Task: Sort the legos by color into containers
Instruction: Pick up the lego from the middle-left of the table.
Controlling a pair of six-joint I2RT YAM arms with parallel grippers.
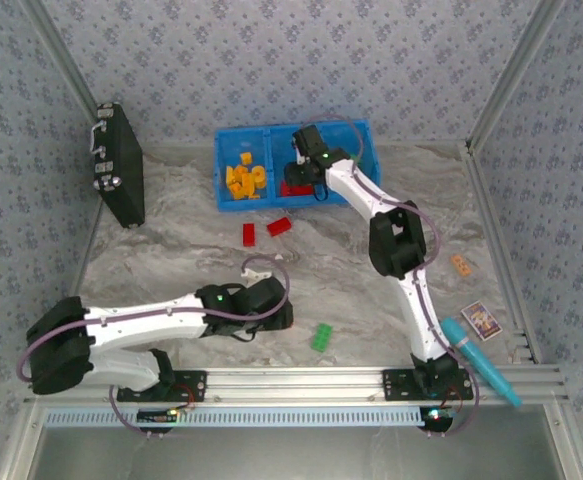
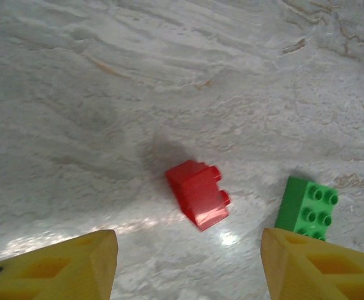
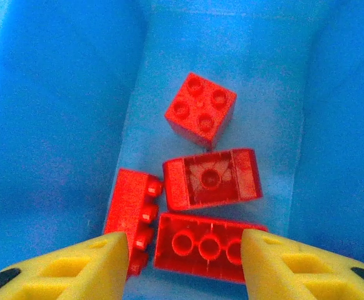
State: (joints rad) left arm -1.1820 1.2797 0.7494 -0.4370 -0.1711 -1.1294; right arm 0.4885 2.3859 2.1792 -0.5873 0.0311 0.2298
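Walls [image 1: 271, 60] papered in a grey-blue flower print and bare aluminium posts [image 1: 66, 60] close in a marbled grey-white tabletop [image 1: 171, 250]. At far left a black hard case [image 1: 119, 165] stands on edge against the wall.

My left gripper [image 2: 188, 262] hangs low over the marbled surface, its yellow fingers [image 2: 69, 265] spread wide with nothing between them. Just ahead, a small red plastic brick [image 2: 197, 194] lies on its side, and a green studded brick [image 2: 306, 209] sits flat to its right.

Farther back, two more red bricks [image 1: 249, 234] lie loose and near each other. They are in front of the bright blue three-compartment plastic bin [image 1: 366, 135], which is set by the back wall. The bin's left compartment holds a heap of orange-yellow bricks [image 1: 244, 180].

My right gripper [image 3: 185, 262] reaches into the middle compartment, jaws apart and gripping nothing, over four red bricks [image 3: 200, 109] on the blue floor. What the right compartment holds I cannot tell.

To the right a lone orange brick [image 1: 461, 265] rests on the table. Beyond it are a flat printed card [image 1: 480, 320] and a cyan tube [image 1: 481, 362], by the right end of the aluminium rail [image 1: 301, 380] at the near edge.
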